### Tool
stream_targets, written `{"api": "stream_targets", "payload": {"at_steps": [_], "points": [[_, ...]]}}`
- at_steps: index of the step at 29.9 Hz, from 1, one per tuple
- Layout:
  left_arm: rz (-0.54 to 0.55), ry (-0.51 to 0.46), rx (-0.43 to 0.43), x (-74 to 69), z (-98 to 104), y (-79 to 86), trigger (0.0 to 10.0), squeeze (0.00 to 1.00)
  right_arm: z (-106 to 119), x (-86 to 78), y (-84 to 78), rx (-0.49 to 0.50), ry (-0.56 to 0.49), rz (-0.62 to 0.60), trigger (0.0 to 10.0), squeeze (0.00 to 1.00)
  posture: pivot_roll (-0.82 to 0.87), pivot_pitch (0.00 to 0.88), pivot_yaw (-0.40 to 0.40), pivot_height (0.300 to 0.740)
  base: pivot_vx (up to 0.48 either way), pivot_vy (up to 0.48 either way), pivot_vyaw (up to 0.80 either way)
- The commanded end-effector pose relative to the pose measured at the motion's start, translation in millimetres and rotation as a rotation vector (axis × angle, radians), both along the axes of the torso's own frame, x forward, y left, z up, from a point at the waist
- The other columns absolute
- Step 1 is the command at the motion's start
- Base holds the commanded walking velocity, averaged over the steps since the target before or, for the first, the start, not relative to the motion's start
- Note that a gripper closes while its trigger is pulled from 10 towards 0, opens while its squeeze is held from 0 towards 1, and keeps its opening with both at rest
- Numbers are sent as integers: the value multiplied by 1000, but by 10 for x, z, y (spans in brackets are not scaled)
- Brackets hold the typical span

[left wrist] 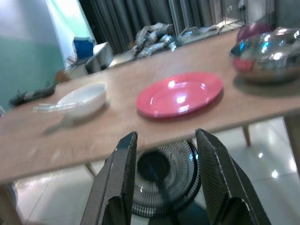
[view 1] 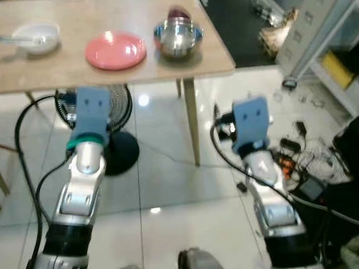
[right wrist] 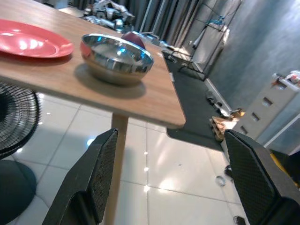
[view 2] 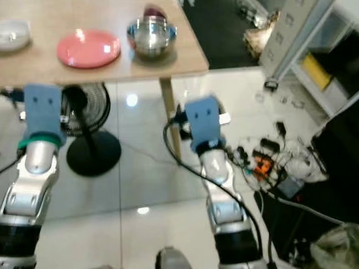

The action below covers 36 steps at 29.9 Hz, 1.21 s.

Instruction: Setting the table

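Observation:
A light wooden table [view 1: 64,71] stands before me. On it, from left to right, are a white bowl [view 1: 36,38] with a clear spoon [left wrist: 51,107] across it, a pink plate [view 1: 116,50] and a shiny steel bowl [view 1: 178,37]. A dark red round object [right wrist: 133,38] sits behind the steel bowl. Both arms are held out low, short of the table's near edge. My left gripper [left wrist: 166,136] is open and empty, facing the plate from below the table edge. My right gripper [right wrist: 172,136] is open wide and empty, near the table's right corner.
A black standing fan [view 1: 118,117] is under the table, beside a wooden table leg [view 1: 192,120]. Cables and chargers [view 1: 302,156] litter the white tile floor at right. A grey cabinet [view 1: 324,33] stands at far right, with a dark mat [view 1: 242,24] behind the table.

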<state>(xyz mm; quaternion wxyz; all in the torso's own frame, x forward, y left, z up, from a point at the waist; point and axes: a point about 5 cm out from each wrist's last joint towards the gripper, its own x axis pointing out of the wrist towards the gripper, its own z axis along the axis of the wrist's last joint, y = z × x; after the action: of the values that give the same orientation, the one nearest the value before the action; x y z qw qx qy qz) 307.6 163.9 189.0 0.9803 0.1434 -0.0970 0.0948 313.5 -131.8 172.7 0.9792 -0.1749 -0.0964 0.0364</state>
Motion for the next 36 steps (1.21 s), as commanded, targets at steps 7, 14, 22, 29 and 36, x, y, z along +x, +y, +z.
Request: {"api": "stream_targets", "payload": {"at_steps": [7, 14, 22, 29, 36], "points": [[-94, 4, 19, -85, 16, 59, 10000, 0, -249, -6, 82, 238, 179, 45, 10000, 0, -116, 0, 42, 740, 394, 0, 0], [-70, 30, 5, -64, -25, 173, 10000, 0, -141, 21, 104, 436, 165, 65, 10000, 0, -115, 0, 36, 740, 385, 0, 0], [-76, 43, -1, -47, -30, 187, 10000, 0, -119, 25, 100, 448, 161, 65, 10000, 0, -118, 0, 34, 740, 380, 0, 0], [-92, 57, -3, -38, -40, 191, 10000, 0, -119, 25, 84, 456, 167, 44, 10000, 0, -120, 0, 36, 740, 377, 0, 0], [-97, 64, -8, -36, -56, 195, 10000, 0, -104, 32, 62, 449, 158, 24, 10000, 0, -122, 0, 34, 740, 378, 0, 0]]}}
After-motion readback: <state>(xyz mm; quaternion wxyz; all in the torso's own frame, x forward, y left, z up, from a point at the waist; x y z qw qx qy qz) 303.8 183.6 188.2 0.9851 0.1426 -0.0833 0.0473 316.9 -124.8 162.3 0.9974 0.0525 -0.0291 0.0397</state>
